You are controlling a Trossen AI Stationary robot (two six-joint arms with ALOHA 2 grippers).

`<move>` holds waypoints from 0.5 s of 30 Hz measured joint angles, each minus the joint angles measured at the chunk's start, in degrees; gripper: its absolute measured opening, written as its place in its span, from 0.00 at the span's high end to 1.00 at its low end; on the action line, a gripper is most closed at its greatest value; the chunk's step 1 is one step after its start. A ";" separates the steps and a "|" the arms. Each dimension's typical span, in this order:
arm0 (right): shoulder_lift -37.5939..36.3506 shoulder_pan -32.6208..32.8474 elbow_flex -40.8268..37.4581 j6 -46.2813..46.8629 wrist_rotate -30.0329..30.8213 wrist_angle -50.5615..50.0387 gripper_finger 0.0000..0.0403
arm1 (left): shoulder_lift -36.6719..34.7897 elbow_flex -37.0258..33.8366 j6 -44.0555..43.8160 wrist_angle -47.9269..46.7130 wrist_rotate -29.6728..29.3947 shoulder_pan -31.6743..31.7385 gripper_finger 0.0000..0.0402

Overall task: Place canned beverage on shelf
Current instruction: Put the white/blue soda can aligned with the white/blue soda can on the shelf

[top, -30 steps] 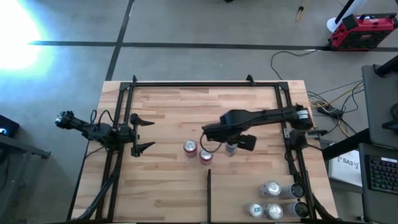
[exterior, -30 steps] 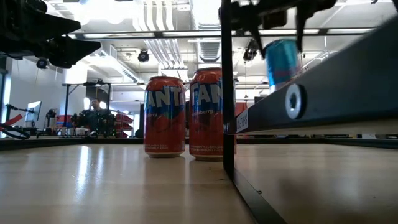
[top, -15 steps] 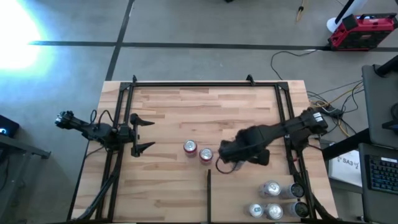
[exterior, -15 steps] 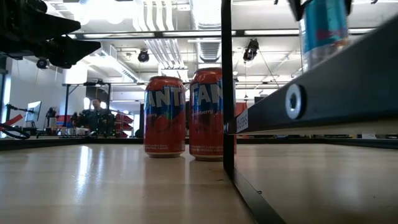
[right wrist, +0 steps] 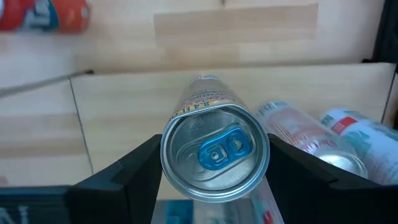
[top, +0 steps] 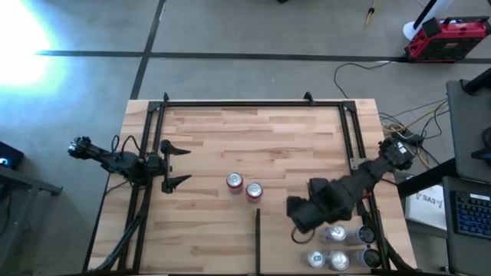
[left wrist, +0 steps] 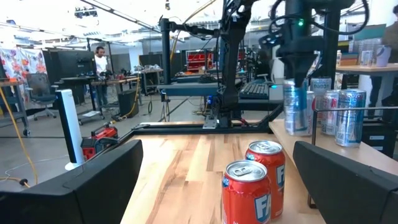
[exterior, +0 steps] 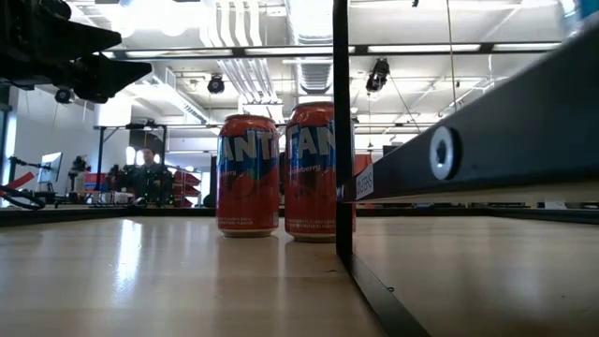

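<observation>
The right gripper point(top: 301, 217) is clamped on a silver-and-blue drink can point(right wrist: 214, 149), one dark finger pressed to each side of it just under the rim. The can hangs upright, long axis vertical, its blue pull-tab facing the wrist camera. The gripper is over the near right part of the shelf point(top: 230, 130), a pale wooden board in a black tube frame. It is to the right of the short dark divider strip point(top: 258, 238) and just beside a cluster of silver cans point(top: 335, 232) near the board's right corner. The free board for setting the can down lies straight below it; its base hangs clear of the wood. Two red cans point(top: 235, 182) stand together near the middle of the board, left of the divider and apart from the held can. The left gripper point(top: 175, 163) waits at the board's left edge with its fingers spread wide, far from the can, so the right arm is the nearer one. A second earlier the right gripper was beside the red cans; it has since swung towards the silver cluster, and the can has left the low view.
</observation>
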 joint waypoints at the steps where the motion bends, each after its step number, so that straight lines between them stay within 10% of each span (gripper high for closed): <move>1: 0.04 1.09 0.00 0.40 0.29 0.09 0.41 | 0.00 0.00 0.00 0.00 -0.02 0.02 0.00; 15: 3.02 7.52 -0.15 4.60 1.77 2.94 0.41 | 0.00 0.01 -0.01 -0.03 -0.02 0.02 0.00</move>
